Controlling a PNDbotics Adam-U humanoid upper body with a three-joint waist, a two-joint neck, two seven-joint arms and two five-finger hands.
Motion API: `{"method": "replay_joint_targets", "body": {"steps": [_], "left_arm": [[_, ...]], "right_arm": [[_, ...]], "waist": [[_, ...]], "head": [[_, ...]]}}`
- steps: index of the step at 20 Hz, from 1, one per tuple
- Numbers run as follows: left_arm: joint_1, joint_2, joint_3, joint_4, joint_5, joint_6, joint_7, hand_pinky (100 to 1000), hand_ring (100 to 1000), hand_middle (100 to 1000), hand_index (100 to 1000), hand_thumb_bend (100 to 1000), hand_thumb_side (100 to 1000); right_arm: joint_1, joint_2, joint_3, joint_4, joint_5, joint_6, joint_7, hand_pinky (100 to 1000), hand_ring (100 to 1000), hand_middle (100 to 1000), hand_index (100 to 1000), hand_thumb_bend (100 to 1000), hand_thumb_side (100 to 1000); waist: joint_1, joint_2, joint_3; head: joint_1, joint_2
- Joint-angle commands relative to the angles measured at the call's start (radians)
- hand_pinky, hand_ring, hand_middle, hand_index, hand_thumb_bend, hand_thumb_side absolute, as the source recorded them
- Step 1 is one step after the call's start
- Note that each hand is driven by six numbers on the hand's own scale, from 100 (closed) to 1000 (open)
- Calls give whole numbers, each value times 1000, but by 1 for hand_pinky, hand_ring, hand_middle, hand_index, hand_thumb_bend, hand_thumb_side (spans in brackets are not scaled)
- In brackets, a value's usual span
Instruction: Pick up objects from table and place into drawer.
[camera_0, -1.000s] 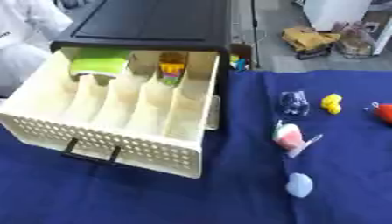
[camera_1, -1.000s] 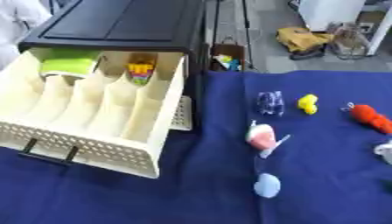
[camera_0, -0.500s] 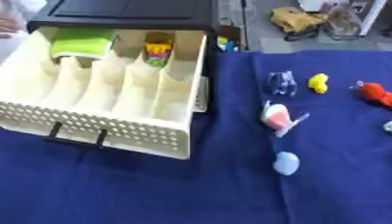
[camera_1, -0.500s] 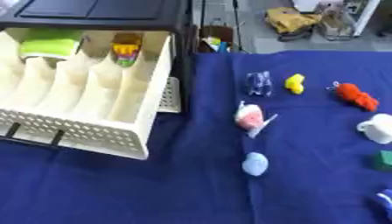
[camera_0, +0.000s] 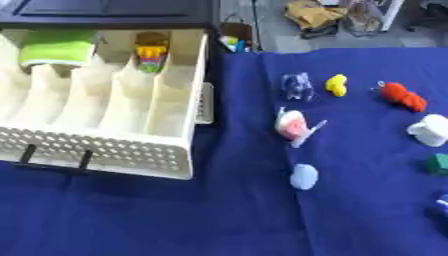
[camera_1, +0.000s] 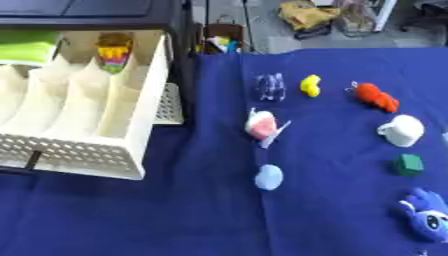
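Observation:
A cream drawer with several compartments stands pulled open at the left, its black handle toward me. Inside at the back lie a green thing and a striped multicoloured thing. On the blue cloth to its right lie a clear bluish object, a yellow toy, a red toy, a pink and white object, a pale blue round thing, a white cup, a green block and a blue plush figure. Neither hand shows in either view.
The drawer slides out of a black cabinet at the back left. Behind the table's far edge the floor holds a yellow-brown heap and a small box of coloured things. Bare blue cloth fills the foreground.
The whole picture has shifted: the camera turned to the right, so the drawer sits further left and more objects show at the right. No object has moved on the cloth.

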Motion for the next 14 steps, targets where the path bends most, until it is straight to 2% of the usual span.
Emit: {"method": "replay_joint_targets", "body": {"steps": [1,2,3,4,5,8,14], "left_arm": [[-6,36,1,-10,-4,-7,5,418,499,567,765,191,972],[-6,36,1,-10,-4,-7,5,418,499,567,765,191,972],[-5,39,-1,-10,-5,-6,4,418,500,567,763,190,973],[-4,44,-3,-10,-5,-5,3,418,500,567,763,190,973],[-3,46,-5,-10,-5,-4,2,418,500,567,764,189,974],[-2,52,-8,-10,-4,-2,0,418,500,567,764,189,973],[0,61,-14,-10,1,2,-7,418,501,568,764,191,971]], "right_arm": [[-18,-56,-1,-15,-1,37,30,601,647,534,702,100,1000],[-19,-57,-1,-15,0,40,33,601,647,534,702,100,1000],[-20,-63,5,-15,5,45,38,638,682,565,756,158,1000],[-24,-79,21,-15,15,54,48,638,682,565,756,158,1000],[-28,-98,39,-15,26,66,60,660,704,586,779,210,1000],[-38,-163,104,-11,42,106,100,695,734,617,806,260,1000],[-101,-296,237,104,2,188,182,740,762,648,850,295,1000]], "waist": [[0,-15,1],[0,-15,1],[-4,-15,-1],[-9,-15,-3],[-12,-16,-4],[-17,-21,-3],[-23,-38,3]], "head": [[-3,8],[-3,8],[3,8],[10,9],[17,10],[30,14],[43,28]]}}
